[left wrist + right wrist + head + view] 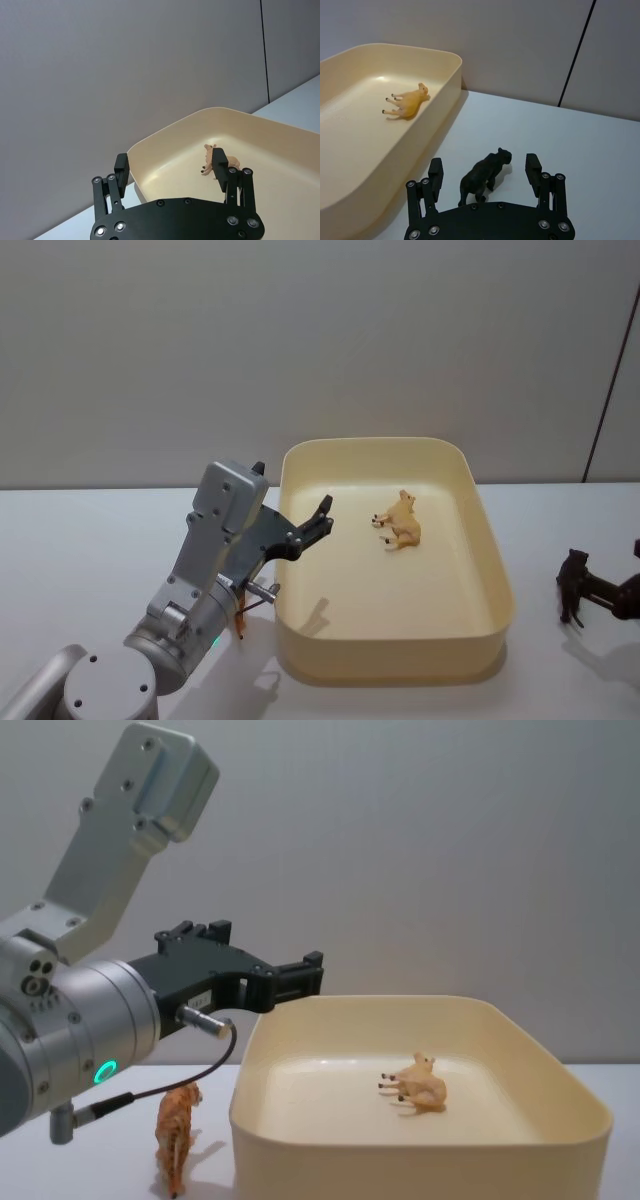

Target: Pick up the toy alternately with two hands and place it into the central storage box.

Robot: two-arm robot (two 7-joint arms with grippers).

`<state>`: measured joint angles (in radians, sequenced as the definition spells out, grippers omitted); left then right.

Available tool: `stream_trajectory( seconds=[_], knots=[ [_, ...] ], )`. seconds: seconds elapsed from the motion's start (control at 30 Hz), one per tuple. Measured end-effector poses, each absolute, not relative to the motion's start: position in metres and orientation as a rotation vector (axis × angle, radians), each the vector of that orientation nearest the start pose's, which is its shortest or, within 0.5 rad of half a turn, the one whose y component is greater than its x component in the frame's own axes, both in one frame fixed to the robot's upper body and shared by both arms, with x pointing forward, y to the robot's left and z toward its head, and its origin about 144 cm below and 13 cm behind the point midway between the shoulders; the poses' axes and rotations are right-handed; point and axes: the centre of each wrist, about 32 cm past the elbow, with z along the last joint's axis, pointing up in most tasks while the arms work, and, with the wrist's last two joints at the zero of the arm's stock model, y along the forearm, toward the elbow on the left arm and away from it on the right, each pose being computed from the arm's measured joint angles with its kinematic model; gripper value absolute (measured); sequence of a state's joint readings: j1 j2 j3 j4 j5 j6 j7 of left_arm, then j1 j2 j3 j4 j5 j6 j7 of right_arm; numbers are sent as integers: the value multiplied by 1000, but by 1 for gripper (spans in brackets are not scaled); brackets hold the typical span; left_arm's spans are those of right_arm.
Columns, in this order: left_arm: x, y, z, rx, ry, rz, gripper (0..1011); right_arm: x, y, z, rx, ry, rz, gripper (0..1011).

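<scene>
The cream storage box (495,570) stands mid-table, and a tan toy animal (400,522) lies on its side inside it. My left gripper (322,518) hovers open and empty over the box's left rim (150,145), pointing toward the tan toy (227,162). Below the left arm an orange toy animal (177,1130) stands on the table beside the box. To the right of the box a black toy animal (485,175) stands on the table. My right gripper (485,166) is open around it, one finger on each side, apart from it.
The white table (80,540) runs to a grey wall close behind the box. A dark vertical seam (575,55) marks the wall on the right. The orange toy (241,620) stands free below the left arm, with a gap to the box wall.
</scene>
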<state>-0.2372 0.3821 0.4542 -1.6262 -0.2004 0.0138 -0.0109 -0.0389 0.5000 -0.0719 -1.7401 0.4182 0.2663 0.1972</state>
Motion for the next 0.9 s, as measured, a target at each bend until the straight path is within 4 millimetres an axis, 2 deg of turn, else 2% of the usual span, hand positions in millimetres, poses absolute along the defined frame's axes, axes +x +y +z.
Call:
stream_trajectory(
  seconds=[0.27,0.9],
  knots=[
    [492,198,1204,61,-268,1124,1001,446,-324,1193,-247,114,-1262,1001],
    [492,198,1204,61,-268,1124,1001,472,-305,1171,-316,151,-1276,1001]
  ],
)
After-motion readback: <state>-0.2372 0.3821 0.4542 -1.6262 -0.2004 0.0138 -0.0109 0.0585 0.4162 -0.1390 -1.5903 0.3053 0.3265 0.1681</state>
